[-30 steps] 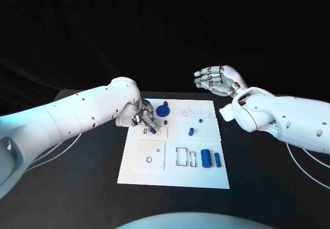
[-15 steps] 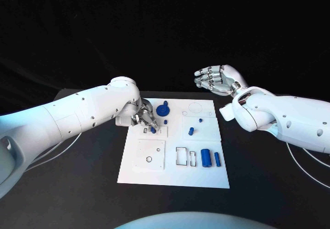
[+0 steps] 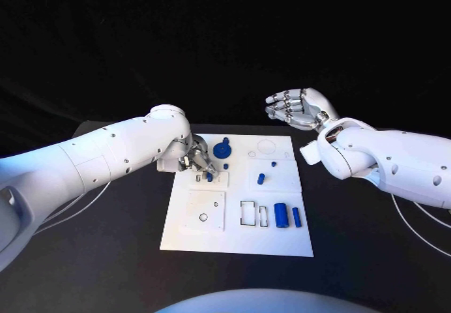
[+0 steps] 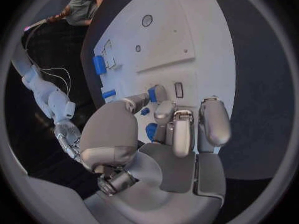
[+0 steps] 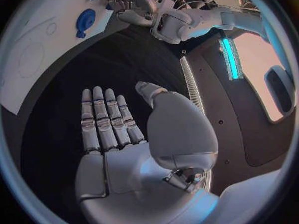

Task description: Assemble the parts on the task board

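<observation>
The white task board (image 3: 235, 225) lies in the middle of the table. My left hand (image 3: 198, 159) is low over its far left corner, and thumb and finger pinch a small blue part (image 4: 152, 94) beside a narrow slot (image 4: 179, 89). A round blue part (image 3: 221, 150) sits just right of that hand. Two small blue pieces (image 3: 261, 177) lie mid-board, and two blue cylinders (image 3: 281, 212) lie near the right edge beside rectangular slots (image 3: 248, 214). My right hand (image 3: 297, 109) is raised beyond the board's far right corner, open and holding nothing, its palm (image 5: 134, 159) bare.
A square white plate (image 3: 206, 212) with small holes occupies the board's near left. Black table (image 3: 122, 222) surrounds the board. Thin cables (image 3: 80, 205) trail beside my left arm, and the right forearm (image 3: 385, 160) hangs over the table's right side.
</observation>
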You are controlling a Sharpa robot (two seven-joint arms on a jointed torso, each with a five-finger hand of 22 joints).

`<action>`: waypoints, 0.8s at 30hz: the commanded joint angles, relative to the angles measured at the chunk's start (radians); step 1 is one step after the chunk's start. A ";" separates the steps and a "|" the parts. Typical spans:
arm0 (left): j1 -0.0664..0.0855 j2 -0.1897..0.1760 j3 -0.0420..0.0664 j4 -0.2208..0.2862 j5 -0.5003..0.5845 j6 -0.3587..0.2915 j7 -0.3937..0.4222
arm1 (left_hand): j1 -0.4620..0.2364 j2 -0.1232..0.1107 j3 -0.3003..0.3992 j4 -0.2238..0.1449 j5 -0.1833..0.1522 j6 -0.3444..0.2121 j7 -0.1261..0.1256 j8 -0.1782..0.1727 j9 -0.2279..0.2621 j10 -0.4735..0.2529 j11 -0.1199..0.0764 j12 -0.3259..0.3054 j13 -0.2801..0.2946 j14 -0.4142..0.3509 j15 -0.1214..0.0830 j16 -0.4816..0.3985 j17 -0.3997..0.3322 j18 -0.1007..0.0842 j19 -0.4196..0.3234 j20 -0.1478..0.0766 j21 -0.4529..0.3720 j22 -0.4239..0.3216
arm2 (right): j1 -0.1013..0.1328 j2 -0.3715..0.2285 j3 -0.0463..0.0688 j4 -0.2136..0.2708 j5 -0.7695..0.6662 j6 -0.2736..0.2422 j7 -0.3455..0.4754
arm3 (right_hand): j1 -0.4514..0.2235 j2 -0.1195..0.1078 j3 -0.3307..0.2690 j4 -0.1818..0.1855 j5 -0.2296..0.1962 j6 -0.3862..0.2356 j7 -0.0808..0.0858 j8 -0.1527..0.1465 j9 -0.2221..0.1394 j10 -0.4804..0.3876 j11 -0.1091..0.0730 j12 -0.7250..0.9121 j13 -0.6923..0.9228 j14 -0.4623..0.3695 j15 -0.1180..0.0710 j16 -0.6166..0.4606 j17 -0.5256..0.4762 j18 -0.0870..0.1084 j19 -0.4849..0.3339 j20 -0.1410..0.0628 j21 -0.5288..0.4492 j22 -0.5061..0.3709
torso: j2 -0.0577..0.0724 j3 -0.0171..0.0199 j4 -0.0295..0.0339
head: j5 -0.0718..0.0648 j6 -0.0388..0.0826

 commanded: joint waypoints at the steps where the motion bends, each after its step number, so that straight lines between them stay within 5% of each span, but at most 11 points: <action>1: -0.021 0.001 -0.012 -0.004 -0.019 0.040 -0.017 | -0.009 0.003 -0.009 0.003 -0.003 0.000 0.006 -0.003 -0.001 0.004 0.000 0.006 0.001 0.100 -0.007 0.004 0.256 -0.010 0.005 -0.002 0.006 0.002 | 0.000 -0.001 0.000 0.002 -0.003 0.013 0.012 | -0.009 0.000 -0.006 0.002 0.004 0.005 0.084 -0.007 -0.002 -0.002 0.008 -0.007 -0.002 0.000 0.006 -0.006 -0.002 -0.006 -0.003 0.006 -0.003 -0.002 | 0.000 0.0002 0.0010 | -0.001 -0.001; 17: -0.026 -0.022 -0.011 0.019 -0.030 0.039 -0.017 | -0.006 0.000 -0.026 0.012 -0.003 0.003 0.004 -0.002 -0.001 0.007 -0.001 0.009 0.007 0.100 -0.007 0.005 0.257 -0.010 0.006 -0.002 0.007 0.003 | -0.001 -0.003 0.000 0.001 -0.001 0.014 0.013 | -0.011 0.000 -0.008 0.003 0.005 0.005 0.085 -0.008 -0.002 -0.002 0.008 -0.008 -0.002 0.000 0.007 -0.007 -0.003 -0.006 -0.003 0.006 -0.004 -0.004 | -0.001 -0.0004 -0.0003 | -0.001 -0.002; 24: -0.027 -0.058 0.002 0.066 -0.040 0.029 -0.015 | -0.008 -0.008 -0.053 0.030 -0.005 0.004 0.005 -0.002 -0.003 0.003 -0.001 0.004 -0.001 0.099 -0.008 0.003 0.252 -0.009 0.005 -0.002 0.004 -0.001 | -0.002 -0.005 0.000 0.000 0.001 0.012 0.014 | -0.012 0.001 -0.009 0.003 0.005 0.005 0.085 -0.008 -0.003 -0.002 0.008 -0.008 -0.002 0.000 0.007 -0.008 -0.003 -0.007 -0.003 0.006 -0.004 -0.004 | -0.002 0.0004 0.0014 | -0.004 0.000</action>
